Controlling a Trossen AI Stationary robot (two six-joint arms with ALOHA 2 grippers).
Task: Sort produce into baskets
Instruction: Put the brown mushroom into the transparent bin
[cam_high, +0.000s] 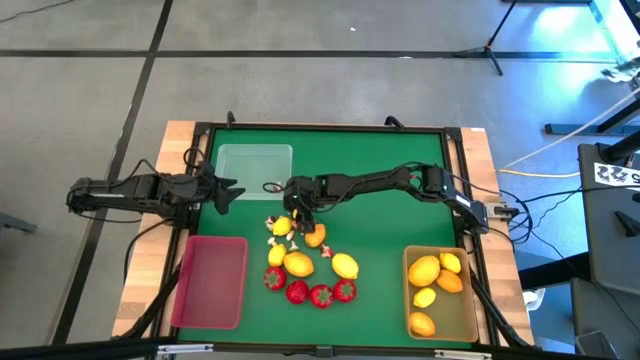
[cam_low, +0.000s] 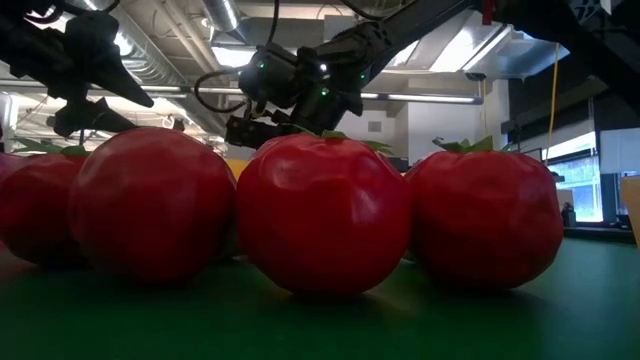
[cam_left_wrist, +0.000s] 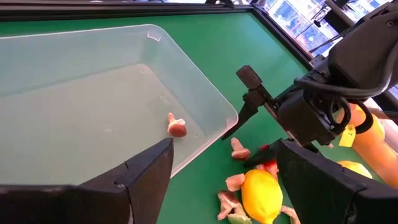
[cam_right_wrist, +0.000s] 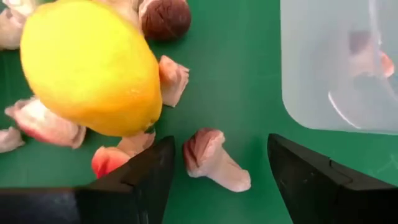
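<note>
Table: a green mat (cam_high: 380, 290) holds three baskets and a heap of toy food.
Baskets: the clear basket (cam_high: 254, 166) is by the far edge, the red basket (cam_high: 211, 281) at the near left corner, the tan basket (cam_high: 441, 293) at the near right corner with lemons inside.
Left gripper (cam_high: 228, 192): fingers apart, holding nothing, waiting beside the clear basket.
Right gripper (cam_right_wrist: 217, 163): fingers apart, low over a white-and-red bit (cam_right_wrist: 211, 160) near the middle.
Lemon (cam_right_wrist: 90, 65): lies just beside that bit.
How to do it well: I think it should go straight down around the bit, squeeze gently, and not bump the lemon.
Hard to see: the tomatoes (cam_low: 322, 212) block the low view.
</note>
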